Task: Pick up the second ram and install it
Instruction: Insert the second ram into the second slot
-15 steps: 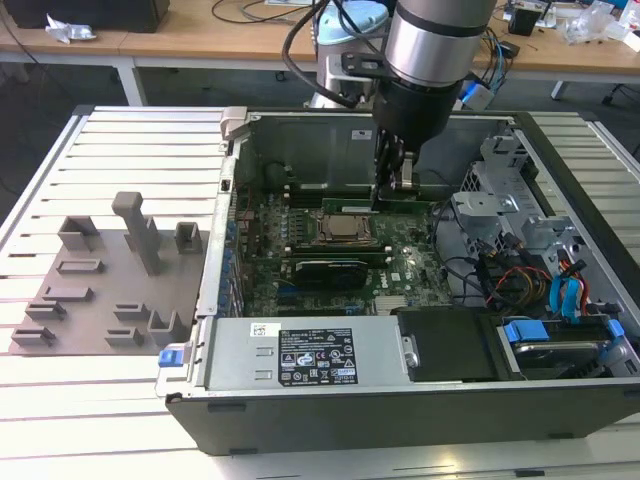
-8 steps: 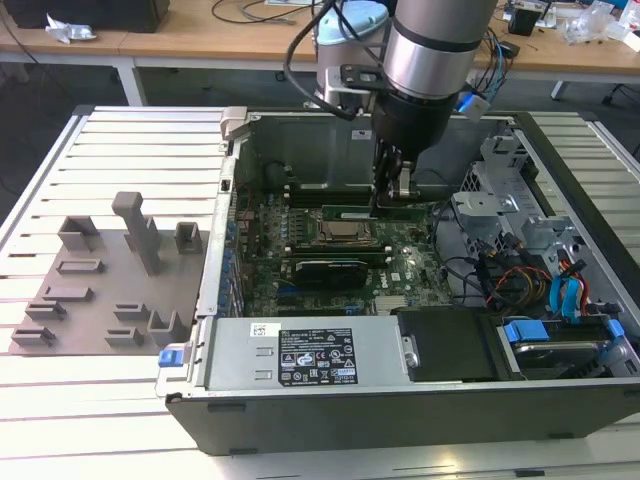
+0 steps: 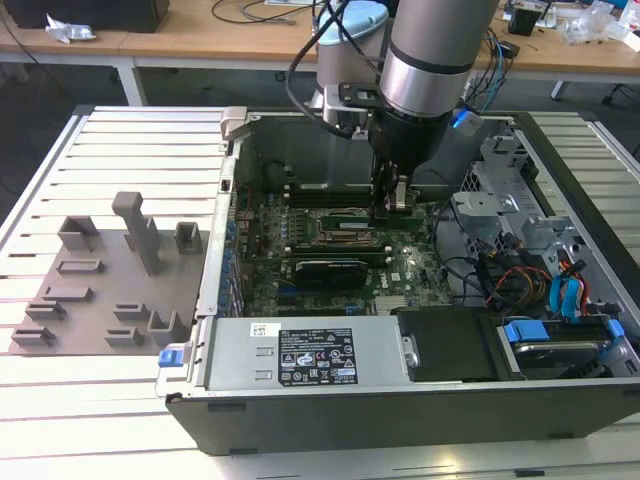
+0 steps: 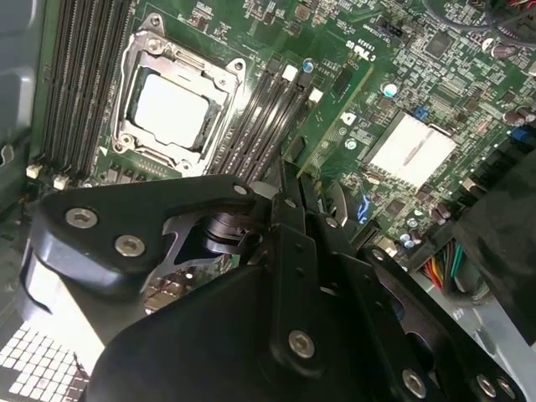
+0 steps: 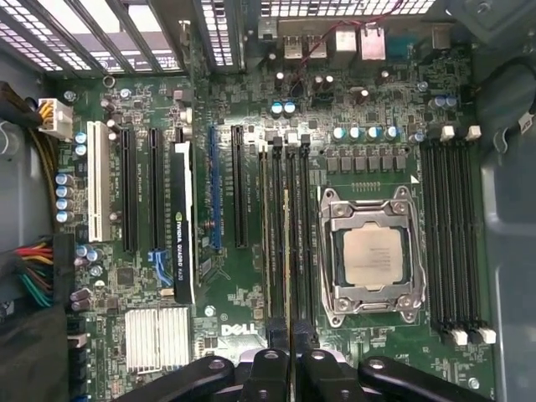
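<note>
Drive cage [image 3: 500,215] and cables [image 3: 520,285] crowd one side of the motherboard [image 3: 400,275]; the socket [image 5: 371,255] (lidless) lies open above.

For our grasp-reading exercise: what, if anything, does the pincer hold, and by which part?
The pincer holds the second ram, clamped across its two flat faces. Where along its length the hold sits cannot be told.

Matt green circuit-board motherboard [image 5: 251,293]; shiny metal processor socket [image 5: 373,255]; matt black fingers [image 5: 289,368]; grey matt plastic holder blocks [image 3: 140,235].
</note>
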### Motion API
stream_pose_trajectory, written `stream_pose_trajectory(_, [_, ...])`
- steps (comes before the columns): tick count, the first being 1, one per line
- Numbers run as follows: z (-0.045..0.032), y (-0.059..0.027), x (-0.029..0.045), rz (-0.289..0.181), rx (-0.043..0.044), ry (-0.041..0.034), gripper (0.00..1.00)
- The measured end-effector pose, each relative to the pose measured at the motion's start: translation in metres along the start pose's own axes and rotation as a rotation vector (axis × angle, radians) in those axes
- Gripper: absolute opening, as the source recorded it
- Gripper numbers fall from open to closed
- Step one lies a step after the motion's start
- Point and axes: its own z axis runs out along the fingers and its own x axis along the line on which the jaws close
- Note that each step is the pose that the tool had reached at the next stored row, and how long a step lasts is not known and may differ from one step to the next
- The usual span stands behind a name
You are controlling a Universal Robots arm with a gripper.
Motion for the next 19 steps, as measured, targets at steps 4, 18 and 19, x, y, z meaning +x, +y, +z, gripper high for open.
stream_pose_trajectory(4, [0.0049,-0.0002,-0.0015,0.000,0.0000,-0.0001,0.13])
stream_pose_trajectory(18, [0.0253,0.0167,-0.0030,0.000,0.0000,-0.0001,0.13])
stream_pose_trajectory(19, [0.0282,0.0165,-0.0030,0.000,0.0000,-0.0001,0.13])
